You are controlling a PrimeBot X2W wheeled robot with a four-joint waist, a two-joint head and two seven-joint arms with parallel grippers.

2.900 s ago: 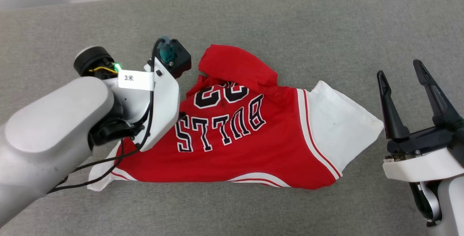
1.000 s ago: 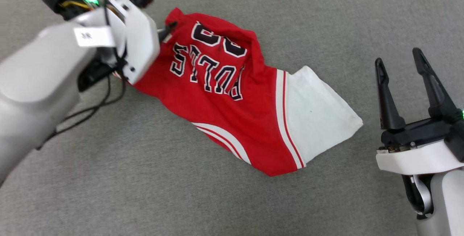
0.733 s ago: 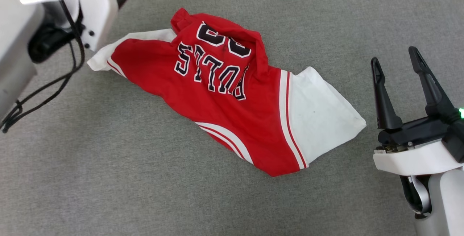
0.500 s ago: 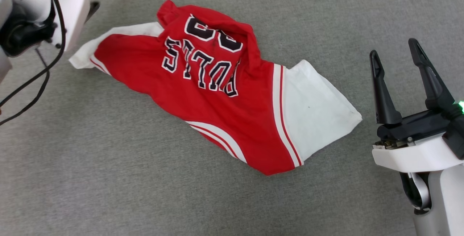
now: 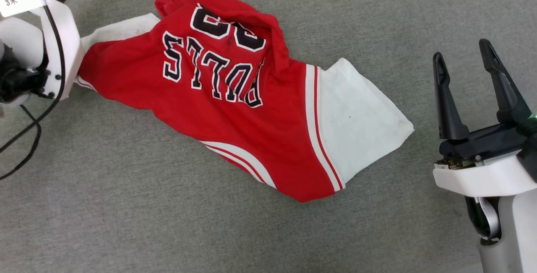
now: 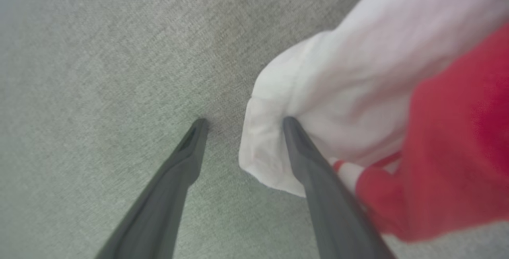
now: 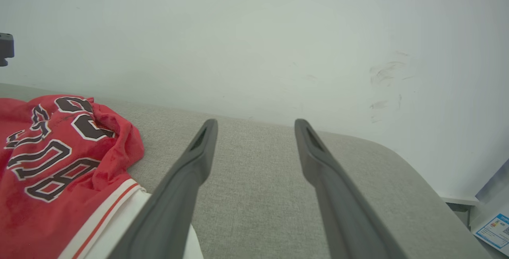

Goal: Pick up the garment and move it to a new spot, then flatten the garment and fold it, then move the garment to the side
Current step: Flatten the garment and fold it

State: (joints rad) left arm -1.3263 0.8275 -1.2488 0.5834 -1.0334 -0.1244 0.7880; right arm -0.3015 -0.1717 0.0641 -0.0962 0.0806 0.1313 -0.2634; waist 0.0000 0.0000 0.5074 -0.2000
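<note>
Now left gripper (image 6: 243, 120) splayed, one finger touching garment (image 5: 235, 122) sleeve, let go since earlier; right gripper (image 5: 460, 48) spread, empty.

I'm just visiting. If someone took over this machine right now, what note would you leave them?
Left claw: open, one finger touching the garment at its white sleeve, gripping nothing.
Right claw: open, empty, right of the garment.
Garment: rumpled on the grey cushion, lettering up.
Done: left claw dragged it to a new spot and let go.
Left to do: flatten, fold, move aside.
</note>
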